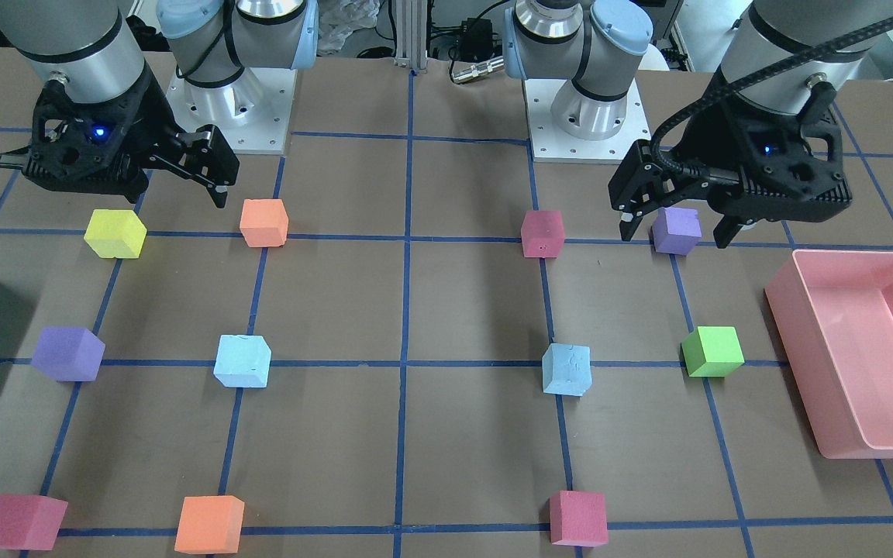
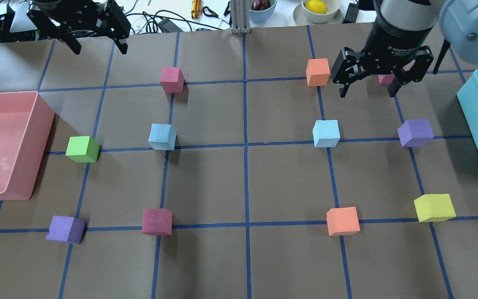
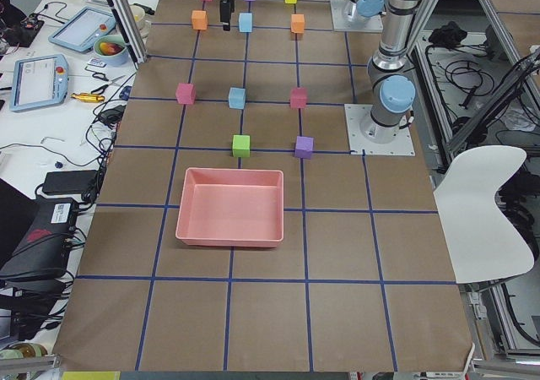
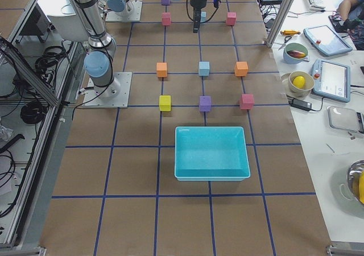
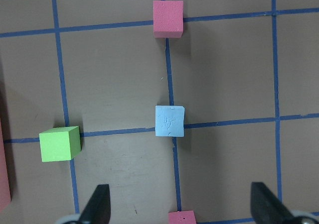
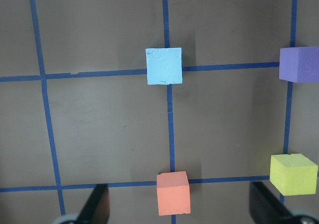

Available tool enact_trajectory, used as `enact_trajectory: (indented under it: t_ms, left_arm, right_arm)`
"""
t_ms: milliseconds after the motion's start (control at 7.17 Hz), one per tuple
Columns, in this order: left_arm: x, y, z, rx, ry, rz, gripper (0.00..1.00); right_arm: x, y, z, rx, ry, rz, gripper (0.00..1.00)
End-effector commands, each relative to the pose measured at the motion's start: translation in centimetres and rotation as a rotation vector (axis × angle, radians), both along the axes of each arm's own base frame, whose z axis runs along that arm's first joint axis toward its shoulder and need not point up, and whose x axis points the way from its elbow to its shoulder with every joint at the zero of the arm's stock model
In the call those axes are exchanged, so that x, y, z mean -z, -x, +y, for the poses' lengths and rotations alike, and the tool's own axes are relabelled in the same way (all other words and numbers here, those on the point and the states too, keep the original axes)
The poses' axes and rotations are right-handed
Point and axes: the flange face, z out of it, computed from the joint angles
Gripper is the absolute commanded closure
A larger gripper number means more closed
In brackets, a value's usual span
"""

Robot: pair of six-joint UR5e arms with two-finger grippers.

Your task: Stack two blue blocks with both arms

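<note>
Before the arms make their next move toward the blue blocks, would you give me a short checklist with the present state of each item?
1. Left gripper open and empty: ok.
2. Right gripper open and empty: ok.
3. Left-side blue block stands alone on the table, nothing on top: ok.
4. Right-side blue block stands alone, nothing on top: ok.
5. Each blue block in its own wrist camera's view, ahead of the fingers: ok.
6. Grippers down at grasp height around the blocks: not ok; both hang well above the table.
</note>
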Motion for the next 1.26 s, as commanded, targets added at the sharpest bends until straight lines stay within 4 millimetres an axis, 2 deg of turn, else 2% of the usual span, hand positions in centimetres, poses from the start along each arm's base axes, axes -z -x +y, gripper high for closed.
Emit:
enact_trajectory:
  t_ms: [0,140,279,419,558,698,977,1116]
  left_arm:
    - [0.5,0.4,0.0,0.008,-0.019,-0.005,0.0]
    - [1.4,0.6,-0.3,0.011,-0.034,-0.003,0.0]
    - [2.0,0.6,0.3,0.011,-0.045,-0.002,0.0]
    - [2.5,0.6,0.5,0.011,-0.048,-0.001,0.0]
    - [2.1,0.6,0.4,0.011,-0.04,0.001,0.0]
    - [2.5,0.6,0.5,0.011,-0.048,0.001,0.0]
    - [3.7,0.7,1.3,0.013,-0.077,-0.002,0.0]
    - [5.6,0.8,1.6,0.007,-0.113,0.005,0.0]
  right_arm:
    - [0.8,-0.3,-0.1,0.007,-0.018,-0.001,0.0]
    - [1.1,0.0,-0.2,0.006,-0.021,-0.001,0.0]
    - [1.3,0.0,-0.2,0.0,-0.021,-0.002,0.0]
    - [2.2,0.0,-0.8,-0.004,-0.041,0.001,0.0]
    - [5.1,0.2,-2.7,0.001,-0.081,-0.005,0.0]
    - [5.8,0.4,-4.2,0.003,-0.022,0.0,0.0]
    - [15.3,0.3,-7.8,0.003,-0.082,-0.01,0.0]
    - [17.1,0.4,-9.7,0.001,-0.004,-0.005,0.0]
